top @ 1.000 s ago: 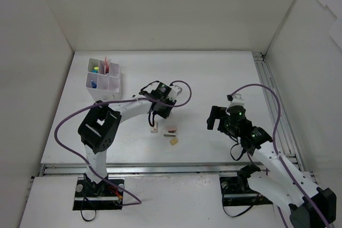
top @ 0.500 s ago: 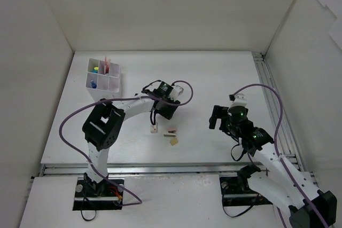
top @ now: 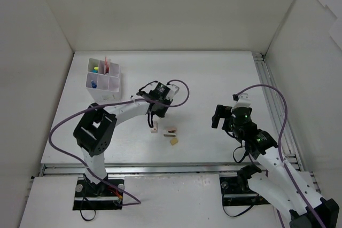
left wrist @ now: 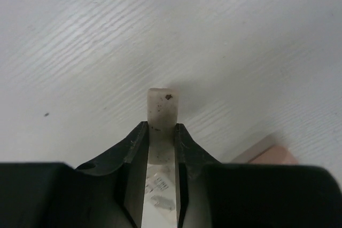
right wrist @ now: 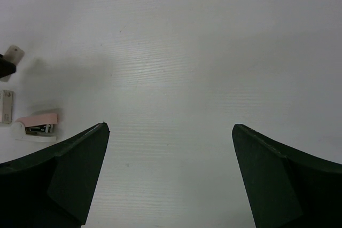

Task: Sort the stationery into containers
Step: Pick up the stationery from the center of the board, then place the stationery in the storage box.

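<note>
Left gripper [left wrist: 161, 127] pinching white eraser [left wrist: 161, 102] between nearly closed fingers, eraser tip poking out over table [left wrist: 80, 36]; lifted or touching, hard telling. Pink and white stapler and beige eraser [top: 174, 141] lying near. Right gripper [right wrist: 170, 127] gaping wide, holding nothing. White box [top: 105, 94] sitting far left.

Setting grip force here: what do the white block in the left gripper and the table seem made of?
The white eraser looks like matte rubber or vinyl: rounded, scuffed corners, a dark speck. The table seems a white matte sheet with fine parallel ridges, perhaps corrugated plastic.
</note>
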